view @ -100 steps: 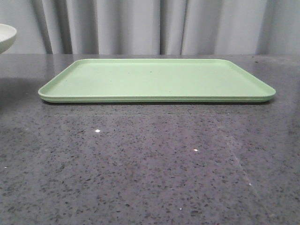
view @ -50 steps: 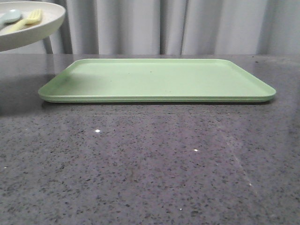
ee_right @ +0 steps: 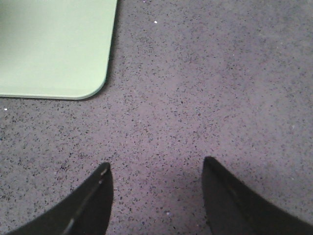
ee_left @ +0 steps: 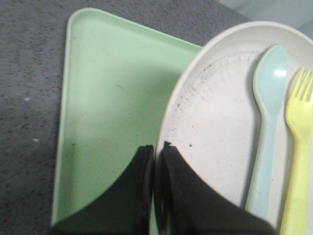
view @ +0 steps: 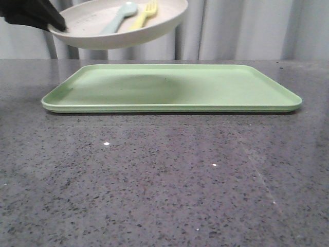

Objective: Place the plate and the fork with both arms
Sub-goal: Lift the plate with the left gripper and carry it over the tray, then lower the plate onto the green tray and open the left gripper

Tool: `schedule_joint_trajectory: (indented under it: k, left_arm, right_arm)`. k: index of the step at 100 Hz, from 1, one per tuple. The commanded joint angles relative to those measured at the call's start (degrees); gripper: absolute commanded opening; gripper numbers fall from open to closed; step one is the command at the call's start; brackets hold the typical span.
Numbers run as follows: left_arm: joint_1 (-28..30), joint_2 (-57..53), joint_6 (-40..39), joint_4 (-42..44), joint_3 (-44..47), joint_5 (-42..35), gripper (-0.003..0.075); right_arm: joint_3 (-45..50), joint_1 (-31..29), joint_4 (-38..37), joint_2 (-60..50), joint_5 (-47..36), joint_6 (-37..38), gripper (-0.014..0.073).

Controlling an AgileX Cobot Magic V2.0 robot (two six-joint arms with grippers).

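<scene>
The cream-white plate (view: 121,27) hangs tilted in the air above the left half of the light-green tray (view: 216,87). My left gripper (view: 57,24) is shut on the plate's left rim. In the left wrist view the gripper (ee_left: 157,148) pinches the rim of the plate (ee_left: 215,122) over the tray (ee_left: 112,103). The yellow fork (view: 146,13) (ee_left: 298,147) lies in the plate beside a pale blue spoon (view: 119,17) (ee_left: 268,112). My right gripper (ee_right: 156,169) is open over bare countertop, holding nothing, and does not appear in the front view.
The dark speckled countertop (view: 164,175) spreads in front of the tray. A corner of the tray (ee_right: 54,46) shows in the right wrist view, apart from the right fingers. Grey curtains (view: 247,28) close off the back.
The plate with fork and spoon has moved right and come in over the tray's left part, held by my left gripper. The tray has not moved.
</scene>
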Motion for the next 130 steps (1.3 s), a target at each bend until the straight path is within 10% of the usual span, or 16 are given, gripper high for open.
schedule_joint_trajectory:
  k: [1,32,130]
  left_arm:
    - [-3.34,0.60,-4.73,1.28,-4.31,-4.36,-0.0021]
    - [-10.57,6.83,-16.96,10.29,-6.45,-11.25,-0.0021]
    - [-10.57,10.72,-17.17,10.57,-6.34,-13.30,-0.0021]
  right_arm:
    - [-1.97,-0.03,-0.30,0.39,-3.71,-0.12,0.0420]
    - [-1.97,-0.03,-0.30,0.39,-3.71,-0.12,0.0420]
    - [-1.97,-0.03,-0.30,0.39,-3.71,-0.12,0.0420]
